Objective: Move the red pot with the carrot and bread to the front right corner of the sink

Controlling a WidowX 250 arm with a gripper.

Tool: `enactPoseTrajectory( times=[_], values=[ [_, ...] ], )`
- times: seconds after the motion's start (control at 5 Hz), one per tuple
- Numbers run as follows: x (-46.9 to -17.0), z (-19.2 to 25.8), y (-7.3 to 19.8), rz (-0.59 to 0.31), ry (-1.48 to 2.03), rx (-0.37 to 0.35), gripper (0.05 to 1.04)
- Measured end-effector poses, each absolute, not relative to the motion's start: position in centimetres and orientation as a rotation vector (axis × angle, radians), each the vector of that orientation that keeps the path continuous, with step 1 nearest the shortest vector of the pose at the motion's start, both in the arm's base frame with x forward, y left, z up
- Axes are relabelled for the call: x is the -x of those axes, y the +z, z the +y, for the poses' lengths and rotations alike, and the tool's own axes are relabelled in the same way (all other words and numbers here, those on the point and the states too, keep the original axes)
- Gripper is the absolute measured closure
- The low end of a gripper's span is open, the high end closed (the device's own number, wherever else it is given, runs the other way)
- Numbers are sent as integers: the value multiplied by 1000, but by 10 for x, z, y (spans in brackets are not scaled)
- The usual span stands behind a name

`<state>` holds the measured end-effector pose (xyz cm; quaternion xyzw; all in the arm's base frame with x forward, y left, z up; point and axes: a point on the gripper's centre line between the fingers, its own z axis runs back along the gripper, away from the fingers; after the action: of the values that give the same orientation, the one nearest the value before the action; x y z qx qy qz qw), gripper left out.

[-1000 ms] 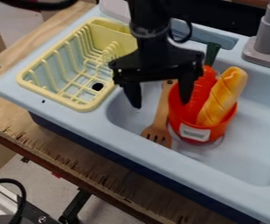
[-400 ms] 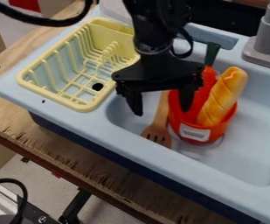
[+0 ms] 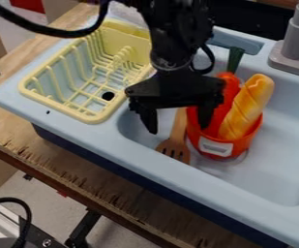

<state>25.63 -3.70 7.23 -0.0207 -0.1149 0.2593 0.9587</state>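
While pincer (image 3: 178, 124) gapes wide, spatula (image 3: 174, 146) lies below.

Shows the black gripper (image 3: 179, 128) lower over the sink (image 3: 274, 160) than in the earlier views. Now hides the upper handle of the brown slotted spatula (image 3: 173, 147), visible between the fingers at first. Also shows the black cable (image 3: 77, 33) hanging further into the upper left, with a red patch (image 3: 29, 4) uncovered beyond.
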Motion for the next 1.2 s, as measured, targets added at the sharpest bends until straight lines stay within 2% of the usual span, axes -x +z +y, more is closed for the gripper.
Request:
enactPoseTrajectory(
  times=[0.2, 0.6, 0.8, 1.0, 1.2],
  values=[
    [-255, -37, 66, -207, 527, 22, 133],
    [-258, -38, 65, -205, 485, 19, 693],
    [-257, -39, 66, -211, 449, 12, 914],
    [-259, -39, 67, -225, 445, 8, 1023],
    [-259, -42, 68, -217, 442, 50, 1030]
  ],
)
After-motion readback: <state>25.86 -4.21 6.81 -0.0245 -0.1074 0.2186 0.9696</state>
